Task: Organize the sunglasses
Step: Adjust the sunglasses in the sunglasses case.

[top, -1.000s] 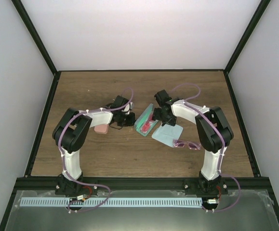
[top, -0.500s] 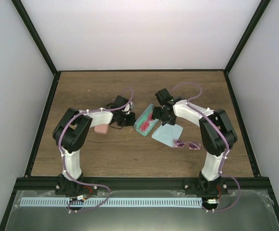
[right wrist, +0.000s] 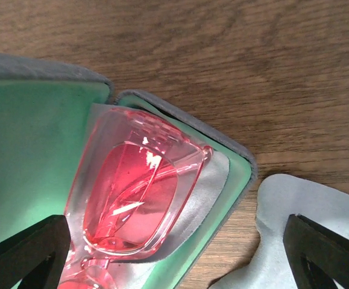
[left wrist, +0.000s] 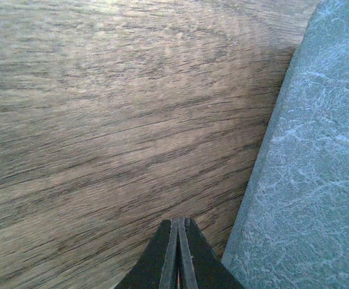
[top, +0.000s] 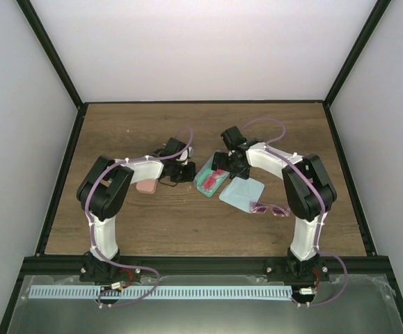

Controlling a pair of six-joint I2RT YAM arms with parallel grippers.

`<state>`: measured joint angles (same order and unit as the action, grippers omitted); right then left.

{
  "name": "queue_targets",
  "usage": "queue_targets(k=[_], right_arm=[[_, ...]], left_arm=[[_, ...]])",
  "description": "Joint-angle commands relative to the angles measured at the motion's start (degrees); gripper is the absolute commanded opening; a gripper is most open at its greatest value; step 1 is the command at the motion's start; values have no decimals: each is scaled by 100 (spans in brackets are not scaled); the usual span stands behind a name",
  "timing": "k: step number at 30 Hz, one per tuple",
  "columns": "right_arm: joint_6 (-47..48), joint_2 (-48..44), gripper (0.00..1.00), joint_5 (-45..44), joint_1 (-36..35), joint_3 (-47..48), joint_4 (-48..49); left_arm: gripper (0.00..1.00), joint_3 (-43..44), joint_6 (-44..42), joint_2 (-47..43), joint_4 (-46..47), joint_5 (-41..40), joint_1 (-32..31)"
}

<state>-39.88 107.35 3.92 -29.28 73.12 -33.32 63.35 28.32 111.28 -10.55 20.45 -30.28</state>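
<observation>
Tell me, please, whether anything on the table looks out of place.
The pinkish-purple sunglasses lie loose on the table, at the near edge of the pale blue cloth, outside any case, whereas the red sunglasses sit in the open green-lined case.

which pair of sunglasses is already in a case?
The red-lensed pair, lying in the open green-lined case. The pinkish-purple pair lies uncased on the table beside the blue cloth.

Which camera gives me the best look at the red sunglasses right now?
Right wrist: the red sunglasses fill the frame, lying in the open green-lined case. Top external shows only a small red patch in that case. Left wrist shows none of them.
</observation>
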Motion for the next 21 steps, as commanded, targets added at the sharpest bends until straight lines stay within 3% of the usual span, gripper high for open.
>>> queue_targets(k=[1, 21], right_arm=[[-63, 174, 100, 61, -59, 168, 28], [-441, 363, 100, 186, -263, 215, 28]], left_arm=[[4, 21, -75, 245, -282, -146, -20], [4, 37, -406, 258, -461, -113, 0]])
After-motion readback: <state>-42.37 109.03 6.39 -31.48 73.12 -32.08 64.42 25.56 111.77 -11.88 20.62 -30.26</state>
